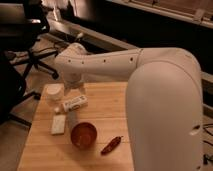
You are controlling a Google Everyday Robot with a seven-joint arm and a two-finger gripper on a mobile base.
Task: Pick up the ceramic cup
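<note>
Cup (55, 92) sits by the counter's (112, 102) far-left edge, just left of the hand (73, 105). Bowl (83, 134) and block (58, 124) crowd its near side. Grip: can't tell.

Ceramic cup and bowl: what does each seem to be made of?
Ceramic cup: white, smooth, plain sides, so probably glazed ceramic. Bowl: reddish-brown with a faint sheen, either glazed ceramic or plastic; the look leaves it open. The gripper hangs above the table between them.
</note>
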